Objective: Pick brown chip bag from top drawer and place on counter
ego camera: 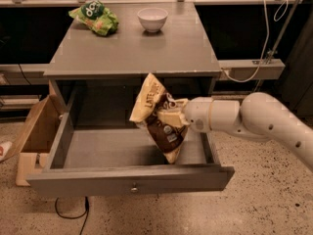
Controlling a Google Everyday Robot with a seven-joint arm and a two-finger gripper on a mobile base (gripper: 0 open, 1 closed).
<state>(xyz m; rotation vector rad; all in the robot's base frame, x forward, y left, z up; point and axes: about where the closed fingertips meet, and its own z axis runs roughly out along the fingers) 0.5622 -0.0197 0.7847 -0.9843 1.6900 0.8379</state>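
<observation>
The brown chip bag [157, 115], dark brown with cream edges and white script, hangs in the air above the open top drawer [129, 179]. My gripper [172, 115] comes in from the right on a white arm and is shut on the bag's middle. The bag's top reaches the level of the counter's front edge, and its bottom hangs just above the drawer's floor on the right side. The grey counter [132, 48] lies above and behind the bag.
A green chip bag [95, 16] lies at the counter's back left and a white bowl [152, 18] at the back middle. A cardboard box [34, 136] stands on the floor left of the drawer. A cable and rail run at the right.
</observation>
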